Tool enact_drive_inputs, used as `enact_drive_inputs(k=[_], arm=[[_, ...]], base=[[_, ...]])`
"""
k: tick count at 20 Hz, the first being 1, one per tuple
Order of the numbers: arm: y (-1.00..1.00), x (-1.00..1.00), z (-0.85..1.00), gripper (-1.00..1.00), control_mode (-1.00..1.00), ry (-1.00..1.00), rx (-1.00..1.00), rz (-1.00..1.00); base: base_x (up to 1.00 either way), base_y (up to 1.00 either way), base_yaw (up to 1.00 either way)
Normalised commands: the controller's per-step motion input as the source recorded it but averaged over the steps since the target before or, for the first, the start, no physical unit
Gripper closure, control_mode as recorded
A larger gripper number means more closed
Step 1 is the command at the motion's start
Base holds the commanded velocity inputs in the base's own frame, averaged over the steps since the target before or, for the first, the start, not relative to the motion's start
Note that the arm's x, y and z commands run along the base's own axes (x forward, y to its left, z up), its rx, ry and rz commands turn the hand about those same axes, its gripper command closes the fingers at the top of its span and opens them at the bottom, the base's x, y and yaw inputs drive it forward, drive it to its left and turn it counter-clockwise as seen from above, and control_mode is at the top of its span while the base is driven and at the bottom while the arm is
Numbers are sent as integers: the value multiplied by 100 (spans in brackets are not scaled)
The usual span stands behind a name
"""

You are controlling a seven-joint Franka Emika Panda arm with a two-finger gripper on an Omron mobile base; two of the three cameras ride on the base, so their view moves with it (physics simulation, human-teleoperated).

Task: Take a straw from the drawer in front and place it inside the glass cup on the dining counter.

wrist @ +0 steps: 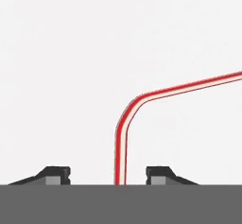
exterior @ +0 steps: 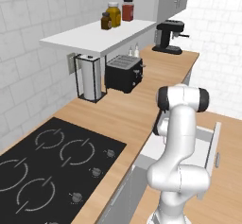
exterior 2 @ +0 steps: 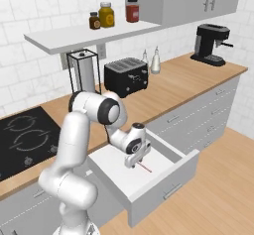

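Light wood covers the long desk under the tiled wall, smooth and matte, with grey drawer fronts below it. A black glass hob is set into it, its ring marks thin and white. Further along stand a boxy black toaster, a wire-framed paper roll holder and a black coffee machine; jars sit on the white shelf above. The drawer is pulled out, shallow, its inside plain white, a slim silver bar on its front. The white arm bends down into it, and in the left base view its bulk hides most of the drawer's inside. The gripper hangs low over the drawer floor, jaws apart on either side of the straw and not touching it. The straw lies flat on the white floor, thin, red with a pale stripe, bent partway; its long end is cut off at the hand view's edge.
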Motion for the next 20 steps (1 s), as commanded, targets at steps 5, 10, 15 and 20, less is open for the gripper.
enact_drive_inputs(k=[5, 10, 15, 20], arm=[[0, 0, -26, 100, -100, 0, 0, 0], [0, 0, -20, 100, -100, 0, 0, 0], [-11, -4, 0, 100, -100, -3, 0, 0], [-22, -36, 38, 100, -100, -5, 0, 0]], base=[[0, 0, 0], [0, 0, 0], [0, 0, 0], [0, 0, 0]])
